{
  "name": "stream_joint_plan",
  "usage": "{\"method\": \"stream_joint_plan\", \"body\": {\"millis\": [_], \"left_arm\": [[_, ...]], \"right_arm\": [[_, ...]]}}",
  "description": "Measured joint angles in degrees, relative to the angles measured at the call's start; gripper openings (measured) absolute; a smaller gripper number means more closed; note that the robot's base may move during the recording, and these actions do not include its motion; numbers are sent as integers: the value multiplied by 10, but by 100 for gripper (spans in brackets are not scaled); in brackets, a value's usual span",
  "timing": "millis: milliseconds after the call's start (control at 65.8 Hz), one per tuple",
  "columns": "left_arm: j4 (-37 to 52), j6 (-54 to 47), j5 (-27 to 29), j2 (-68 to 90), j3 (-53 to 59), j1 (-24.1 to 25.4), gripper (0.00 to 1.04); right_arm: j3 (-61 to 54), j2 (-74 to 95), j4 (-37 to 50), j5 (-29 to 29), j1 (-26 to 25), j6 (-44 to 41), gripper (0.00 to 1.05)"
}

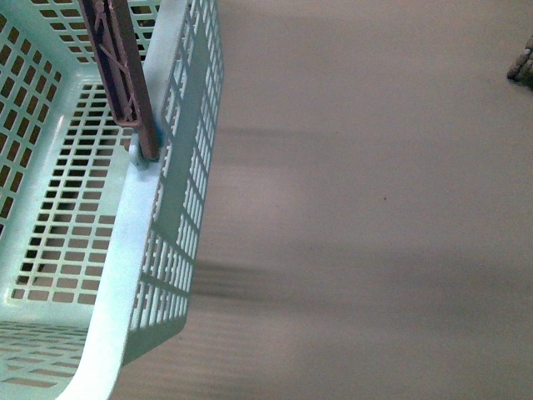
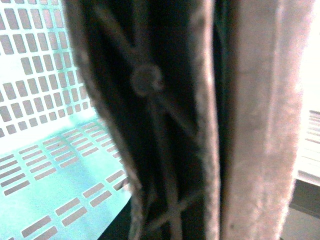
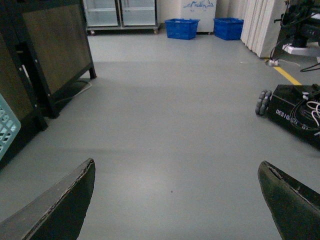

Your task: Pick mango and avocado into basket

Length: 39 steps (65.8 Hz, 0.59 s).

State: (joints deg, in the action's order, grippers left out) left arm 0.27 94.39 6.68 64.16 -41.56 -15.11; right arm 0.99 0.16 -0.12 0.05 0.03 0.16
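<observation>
The light aqua basket [image 1: 133, 250] fills the left of the front view, hanging above the floor, and nothing lies inside it. Its brown handle [image 1: 125, 75] rises from a pivot on the rim. In the left wrist view the brown basket handle [image 2: 165, 120] fills the picture very close up, with my left gripper shut on it and its fingers hidden. The basket's slotted wall [image 2: 45, 100] shows behind it. My right gripper [image 3: 175, 200] is open over bare grey floor, nothing between its dark fingertips [image 3: 65, 205]. The mango and the avocado are out of view.
A dark wooden cabinet [image 3: 50, 55] stands beside an edge of the aqua basket [image 3: 7, 127]. Two blue crates [image 3: 182, 27] and glass-door fridges [image 3: 120, 12] line the far wall. A black wheeled robot base [image 3: 295, 112] with cables sits across the floor.
</observation>
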Motion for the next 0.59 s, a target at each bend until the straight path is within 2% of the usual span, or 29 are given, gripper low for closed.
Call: {"method": "stream_joint_plan", "body": {"millis": [593], "left_arm": [[0, 0, 0, 0, -1, 0, 15]], "right_arm": [[0, 0, 0, 1, 0, 0, 96]]}}
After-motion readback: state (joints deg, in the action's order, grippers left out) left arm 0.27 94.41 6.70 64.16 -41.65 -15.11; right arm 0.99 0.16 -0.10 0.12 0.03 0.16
